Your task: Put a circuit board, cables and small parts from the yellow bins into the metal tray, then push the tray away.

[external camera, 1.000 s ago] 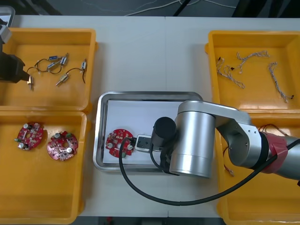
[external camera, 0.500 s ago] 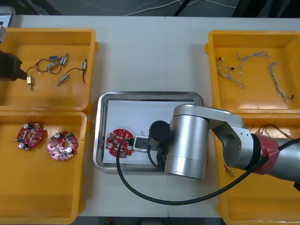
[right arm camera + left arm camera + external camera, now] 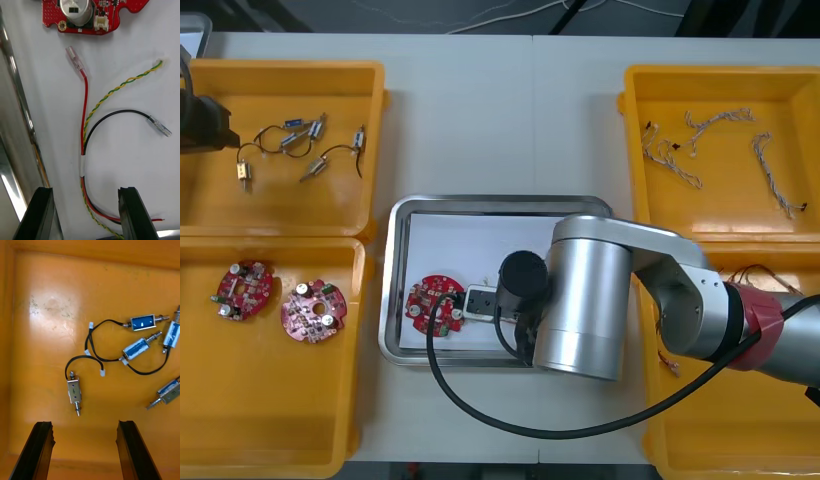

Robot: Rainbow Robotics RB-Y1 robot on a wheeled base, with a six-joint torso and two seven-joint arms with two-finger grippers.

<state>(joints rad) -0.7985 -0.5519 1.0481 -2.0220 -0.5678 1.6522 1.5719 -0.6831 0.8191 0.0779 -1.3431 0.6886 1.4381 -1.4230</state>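
Over the metal tray (image 3: pixel 500 203) at the middle of the table (image 3: pixel 500 110), the right arm (image 3: pixel 590 295) reaches in from the right. The right jaws stand wide apart, holding nothing. Look at the cable bundle (image 3: pixel 83 165) on the tray's white floor: a red lead, a black lead and a yellow-green twisted pair, bound by a white band. Above the band the three fan out. The red lead ends in a clear sleeve, the black one curves off to a clear tip, and the twist runs out on its own. The banded stem lies right in the gap between the jaws, nearer one side, and neither jaw closes on it. Whether the tips touch the tray floor, I cannot tell.

Beyond the red lead's sleeve sits the round red circuit board (image 3: pixel 93 11), near it but apart, in the tray's near-left part.

On the far left, the left jaws hang over the far-left yellow bin (image 3: pixel 290 68), also spread wide and holding nothing. Small metal parts (image 3: pixel 76 390) with black leads lie on the bin floor. The closest one lies just beyond the gap, clear of both jaws.
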